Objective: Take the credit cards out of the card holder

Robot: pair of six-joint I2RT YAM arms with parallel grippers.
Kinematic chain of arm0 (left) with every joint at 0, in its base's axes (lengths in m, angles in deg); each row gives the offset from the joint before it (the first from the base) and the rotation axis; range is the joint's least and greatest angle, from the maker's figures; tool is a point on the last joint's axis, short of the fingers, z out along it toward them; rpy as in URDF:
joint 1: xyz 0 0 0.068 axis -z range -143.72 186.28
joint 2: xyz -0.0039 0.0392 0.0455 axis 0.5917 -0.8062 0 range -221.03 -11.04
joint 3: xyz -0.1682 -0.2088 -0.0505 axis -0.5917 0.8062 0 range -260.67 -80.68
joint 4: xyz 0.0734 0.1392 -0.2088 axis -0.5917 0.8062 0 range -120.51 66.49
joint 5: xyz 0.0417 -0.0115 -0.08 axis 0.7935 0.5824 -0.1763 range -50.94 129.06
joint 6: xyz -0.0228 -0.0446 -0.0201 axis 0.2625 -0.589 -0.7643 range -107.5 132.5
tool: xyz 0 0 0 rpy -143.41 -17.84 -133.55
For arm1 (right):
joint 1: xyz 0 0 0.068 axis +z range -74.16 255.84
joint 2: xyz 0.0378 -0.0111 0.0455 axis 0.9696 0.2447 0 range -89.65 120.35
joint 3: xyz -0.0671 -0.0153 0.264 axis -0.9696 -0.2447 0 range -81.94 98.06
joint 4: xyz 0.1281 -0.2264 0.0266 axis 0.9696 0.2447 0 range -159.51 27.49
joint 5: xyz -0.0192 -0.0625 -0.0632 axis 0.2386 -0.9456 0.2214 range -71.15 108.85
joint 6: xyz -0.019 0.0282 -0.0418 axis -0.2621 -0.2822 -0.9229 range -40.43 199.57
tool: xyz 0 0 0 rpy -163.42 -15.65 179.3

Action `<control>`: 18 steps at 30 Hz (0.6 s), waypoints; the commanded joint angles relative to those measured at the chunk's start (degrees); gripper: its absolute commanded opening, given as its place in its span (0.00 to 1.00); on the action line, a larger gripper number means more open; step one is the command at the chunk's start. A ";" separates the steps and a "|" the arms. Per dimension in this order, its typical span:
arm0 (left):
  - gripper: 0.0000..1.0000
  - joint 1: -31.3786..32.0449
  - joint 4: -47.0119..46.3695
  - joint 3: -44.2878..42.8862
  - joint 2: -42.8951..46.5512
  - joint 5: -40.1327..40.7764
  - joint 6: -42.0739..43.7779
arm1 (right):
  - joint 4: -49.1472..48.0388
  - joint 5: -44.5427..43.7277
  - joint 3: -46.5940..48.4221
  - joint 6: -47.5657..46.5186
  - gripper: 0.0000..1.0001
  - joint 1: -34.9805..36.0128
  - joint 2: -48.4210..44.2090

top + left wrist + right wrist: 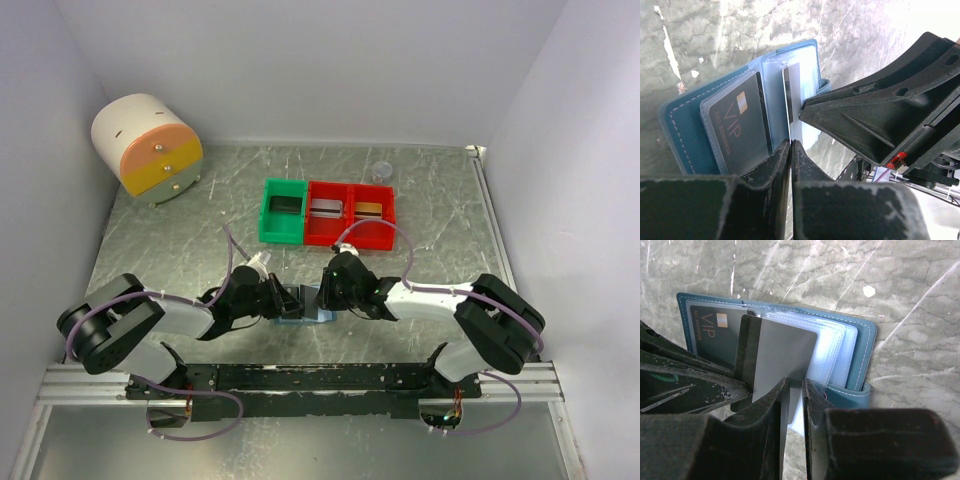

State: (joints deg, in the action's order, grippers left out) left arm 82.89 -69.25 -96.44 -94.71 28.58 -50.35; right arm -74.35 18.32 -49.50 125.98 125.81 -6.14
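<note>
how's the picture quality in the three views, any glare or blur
Top external: even soft light, sharp, pale streaks on the table. Left wrist: upper right blown out white, left fingers dark and blurred, VIP card legible. Right wrist: grey card and card holder sharp, right fingers soft, dark.

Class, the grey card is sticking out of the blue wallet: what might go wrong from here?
The right gripper pinches the grey card by its lower edge only, so it may slip free. The left gripper seems shut on the card's striped edge; pulling apart could bend it or drag the wallet along.
</note>
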 commanded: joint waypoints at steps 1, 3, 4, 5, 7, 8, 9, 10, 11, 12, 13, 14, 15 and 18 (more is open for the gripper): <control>0.12 0.20 -1.03 -0.36 0.65 0.74 0.64 | 6.49 -1.73 0.25 -1.79 0.18 -0.22 0.87; 0.11 0.23 -1.29 -0.31 0.37 0.65 0.54 | 7.10 -1.99 0.74 -1.98 0.18 -0.16 0.50; 0.11 0.20 -1.00 -0.46 0.36 0.62 0.58 | 7.45 -2.10 1.03 -2.10 0.18 -0.18 0.32; 0.10 0.19 -0.58 -0.67 0.36 0.68 0.66 | 7.80 -2.06 1.34 -2.26 0.18 -0.21 0.03; 0.10 0.18 -0.04 -0.81 0.45 0.80 0.71 | 8.31 -1.88 2.10 -2.57 0.18 -0.23 -0.45; 0.10 0.23 -0.01 -0.84 0.52 0.82 0.70 | 8.54 -1.53 2.52 -2.95 0.18 -0.22 -0.77; 0.10 0.22 0.10 -0.84 0.61 0.87 0.64 | 8.72 -1.12 2.98 -3.33 0.18 -0.23 -0.98; 0.10 0.19 0.28 -0.86 0.70 0.90 0.70 | 8.97 -0.78 3.51 -3.65 0.19 -0.19 -1.16; 0.11 0.23 0.40 -0.92 0.75 0.92 0.71 | 9.17 -0.32 3.99 -3.96 0.19 -0.18 -1.42; 0.11 0.17 0.51 -0.93 0.79 0.90 0.75 | 9.23 0.24 4.47 -4.38 0.19 -0.20 -1.60; 0.11 0.19 0.60 -0.97 0.80 0.87 0.84 | 9.39 0.50 4.96 -4.73 0.20 -0.23 -1.81; 0.12 0.17 0.78 -1.06 0.84 0.78 0.92 | 9.62 0.53 5.45 -4.94 0.20 -0.16 -2.01; 0.12 0.16 0.99 -1.16 0.80 0.75 0.97 | 9.74 0.41 5.89 -5.03 0.20 -0.16 -2.15; 0.13 0.23 0.72 -1.15 0.89 0.32 0.85 | 9.43 -0.15 6.73 -4.98 0.21 -0.27 -1.77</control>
State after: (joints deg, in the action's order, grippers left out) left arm 82.89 -69.01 -96.69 -94.69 28.56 -50.35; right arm -66.07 18.43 -44.78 122.24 125.77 -7.02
